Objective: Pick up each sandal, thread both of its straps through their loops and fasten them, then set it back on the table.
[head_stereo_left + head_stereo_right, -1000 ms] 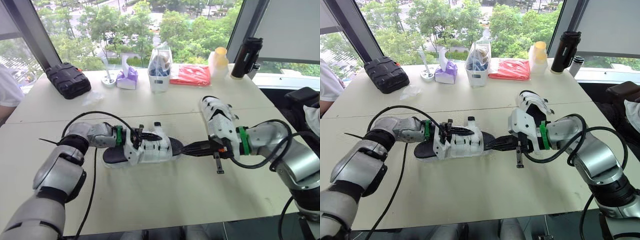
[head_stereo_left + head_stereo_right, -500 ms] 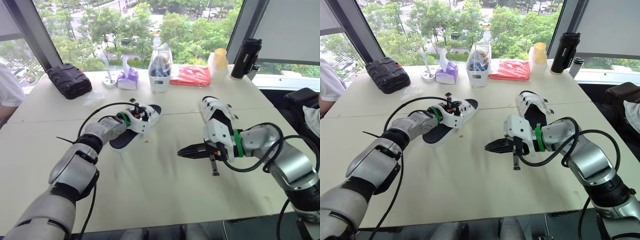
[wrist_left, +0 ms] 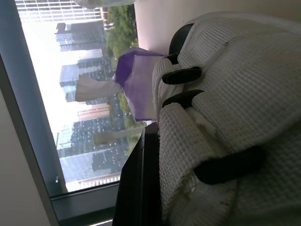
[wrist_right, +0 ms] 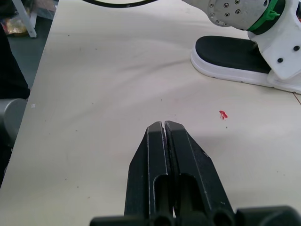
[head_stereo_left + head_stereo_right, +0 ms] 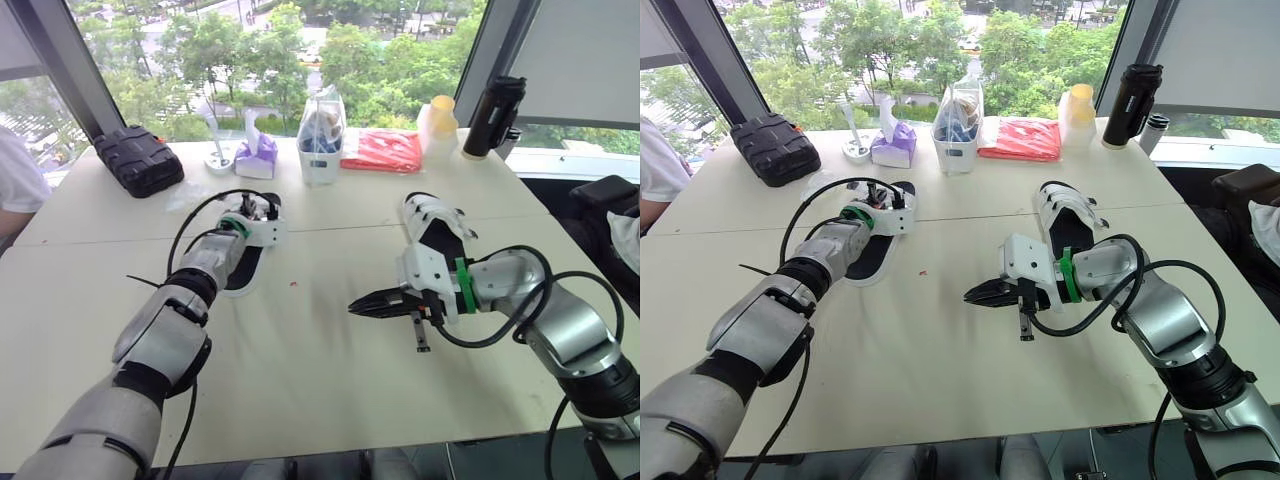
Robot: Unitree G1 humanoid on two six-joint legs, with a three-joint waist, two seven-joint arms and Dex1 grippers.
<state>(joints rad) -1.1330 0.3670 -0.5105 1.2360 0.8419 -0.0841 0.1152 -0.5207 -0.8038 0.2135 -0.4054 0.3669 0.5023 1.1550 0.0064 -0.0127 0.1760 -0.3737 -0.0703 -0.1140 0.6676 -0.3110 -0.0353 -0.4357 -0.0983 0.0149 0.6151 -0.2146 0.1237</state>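
Observation:
One sandal (image 5: 243,268), white-soled with a black insole, lies left of centre on the table. My left gripper (image 5: 264,209) is at its strapped front end, shut on it. Close up in the left wrist view are the white woven straps (image 3: 235,108) with their black loops and one black finger (image 3: 141,188) pressed against them. The second sandal (image 5: 432,228) lies right of centre, its white straps lying over the insole. Just in front of it my right gripper (image 5: 358,306) hovers low over the bare table, shut and holding nothing; its fingers (image 4: 165,136) point toward the first sandal (image 4: 235,59).
Along the far edge stand a black case (image 5: 138,160), a purple tissue box (image 5: 256,156), a white caddy (image 5: 320,135), a red packet (image 5: 382,150), a yellow-capped bottle (image 5: 440,122) and a black flask (image 5: 495,112). A person's white sleeve (image 5: 15,190) is at far left.
My left gripper carried the sandal from the table's middle back and to the left, where it now lies. The right gripper has come off the sandal's toe and stays near the centre.

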